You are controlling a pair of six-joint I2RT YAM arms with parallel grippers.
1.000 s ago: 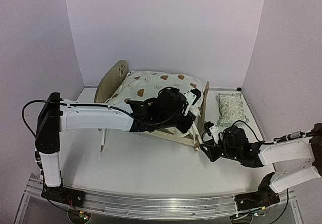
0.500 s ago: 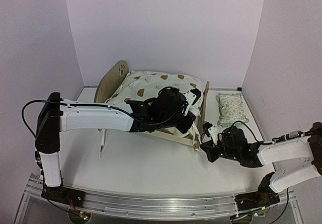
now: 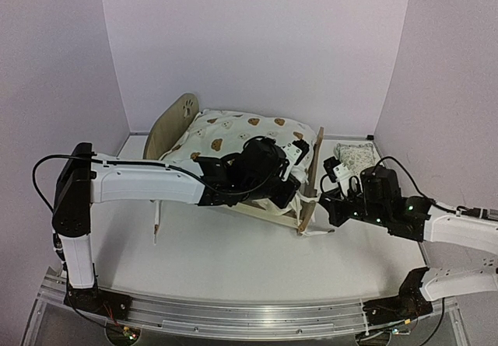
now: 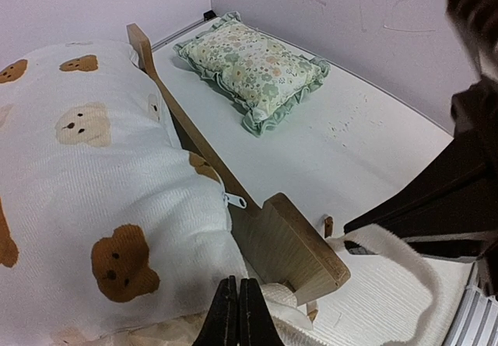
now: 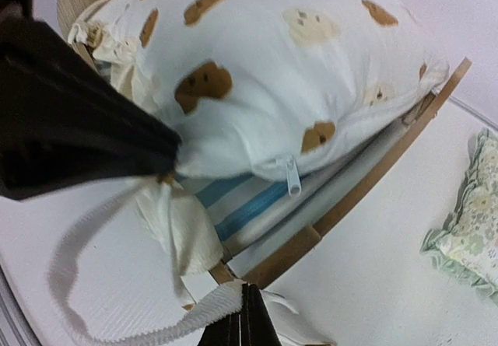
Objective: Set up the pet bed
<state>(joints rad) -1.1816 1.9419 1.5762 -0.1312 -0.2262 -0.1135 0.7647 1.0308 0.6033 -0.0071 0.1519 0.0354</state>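
Right jaws lifted, pinching strap (image 4: pixel 420 268) | left jaws pressed together | pillow (image 4: pixel 253 70) beside bed (image 4: pixel 288 241)

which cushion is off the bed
The small green floral pillow: it lies flat on the table, beside the pet bed; the bear-print quilt lies on the bed.

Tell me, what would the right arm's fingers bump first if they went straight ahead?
The right fingers, pinched on a white strap, would probably bump the pet bed first, at its wooden footboard's near end. Depth is hard to judge.
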